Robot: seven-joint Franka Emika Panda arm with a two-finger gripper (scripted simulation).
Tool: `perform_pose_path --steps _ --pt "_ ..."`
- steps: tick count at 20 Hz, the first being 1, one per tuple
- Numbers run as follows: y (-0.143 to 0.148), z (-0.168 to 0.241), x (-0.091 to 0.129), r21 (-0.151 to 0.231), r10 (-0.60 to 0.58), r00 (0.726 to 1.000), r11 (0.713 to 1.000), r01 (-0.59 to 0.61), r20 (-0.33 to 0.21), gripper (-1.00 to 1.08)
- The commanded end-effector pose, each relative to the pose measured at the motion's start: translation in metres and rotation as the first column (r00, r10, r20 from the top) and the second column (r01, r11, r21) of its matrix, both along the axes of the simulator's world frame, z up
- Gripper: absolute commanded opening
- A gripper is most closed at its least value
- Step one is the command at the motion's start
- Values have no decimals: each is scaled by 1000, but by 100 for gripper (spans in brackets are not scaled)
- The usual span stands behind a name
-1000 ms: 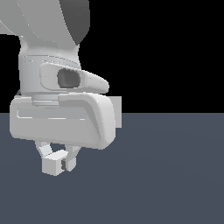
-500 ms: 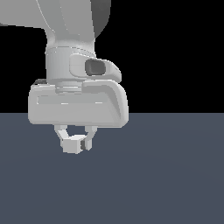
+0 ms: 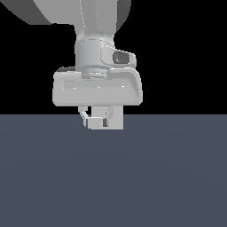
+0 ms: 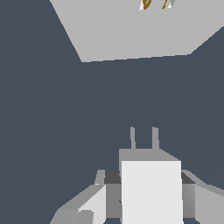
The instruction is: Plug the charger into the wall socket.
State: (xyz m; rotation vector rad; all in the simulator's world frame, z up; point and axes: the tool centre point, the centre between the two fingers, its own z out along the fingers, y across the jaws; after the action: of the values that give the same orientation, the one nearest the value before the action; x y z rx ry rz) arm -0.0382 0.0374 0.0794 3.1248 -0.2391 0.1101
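My end effector (image 3: 101, 120) was closed on the charger (image 3: 104, 123), fingers clamped on its two side faces. In the exterior view the block hung under the palm, clear of the dark desk (image 3: 113, 177).

Handling, my read: a rigid little block, probably light, with flat smooth sides, so slip or twist in the grip was the risk, not crushing. A side-face hold near the rear seemed right; it left the pronged end free. The prongs (image 4: 143, 138) looked thin, and a skewed push could jam them, so I'd want them square to the plate before any force.

The wrist view had what mattered: the charger (image 4: 151, 188) in close, both prongs pointing ahead at the wall socket (image 4: 131, 30), well apart from it, with open desk (image 4: 43, 131) between. The two yellowish holes (image 4: 155, 4) sat right at the frame edge, partly cut off. They looked offset a bit to the side of the prong line, but I couldn't tell how much.

The exterior view showed the socket plate only partly, behind the gripper, and the prongs weren't distinguishable there. It did show the whole hand and the block's height above the desk, which the wrist view didn't.
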Motion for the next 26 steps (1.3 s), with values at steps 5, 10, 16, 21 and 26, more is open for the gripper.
perform_pose_path --steps 5,10,16,21,26 --pt "-10 16 20 1 58 998 998 -58 -1 -100" --pt "-12 21 26 1 75 997 997 -75 -1 -100" --pt "-12 21 27 1 74 997 997 -74 -1 -100" --pt "-13 21 33 1 74 997 997 -74 -1 -100" --pt "-14 21 47 1 74 997 997 -74 -1 -100"
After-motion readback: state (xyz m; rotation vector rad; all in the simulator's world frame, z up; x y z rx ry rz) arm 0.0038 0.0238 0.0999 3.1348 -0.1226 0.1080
